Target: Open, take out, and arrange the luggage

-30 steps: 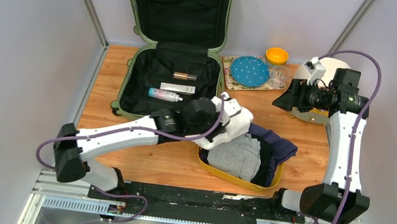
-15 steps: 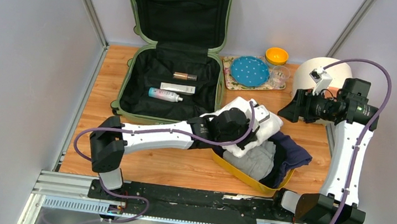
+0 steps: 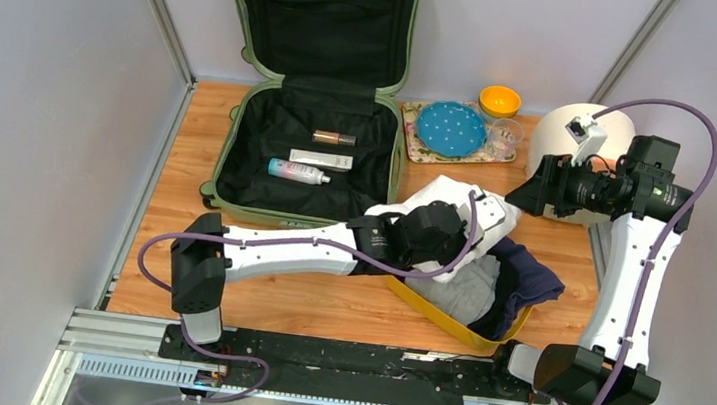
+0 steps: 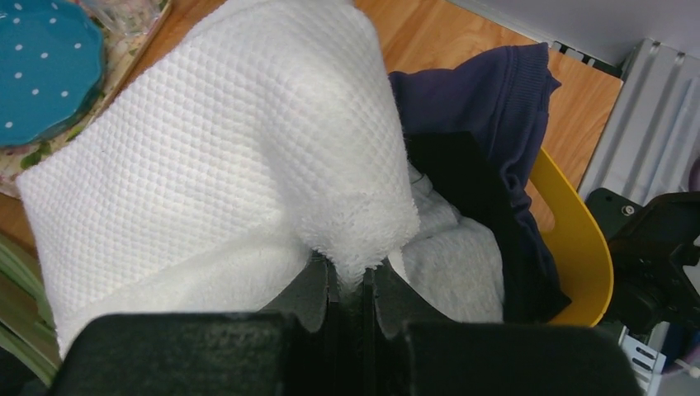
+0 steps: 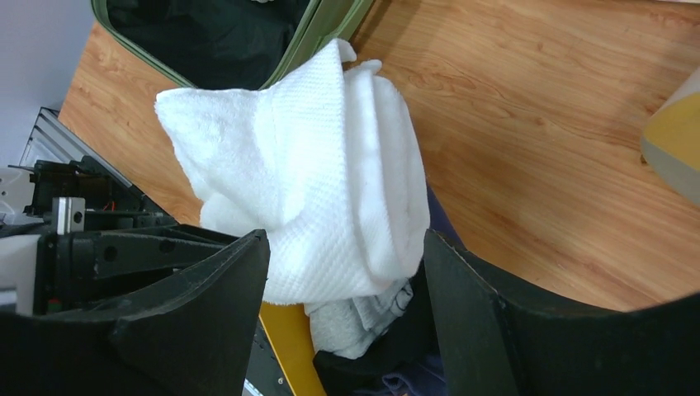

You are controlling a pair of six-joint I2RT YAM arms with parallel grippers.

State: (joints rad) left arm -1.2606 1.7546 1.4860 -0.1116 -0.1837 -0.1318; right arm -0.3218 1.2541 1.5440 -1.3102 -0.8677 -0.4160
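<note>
Three pale walls (image 3: 40,129) enclose the wooden table (image 3: 189,134) bearing the open luggage (image 3: 324,18).

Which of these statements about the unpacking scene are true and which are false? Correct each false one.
1. The left gripper is shut on the white towel. True.
2. The luggage is closed. False: it lies open, with its lid standing upright.
3. The right gripper is open and holds nothing. True.
4. The yellow tray is empty. False: grey and navy clothes lie in it.
</note>
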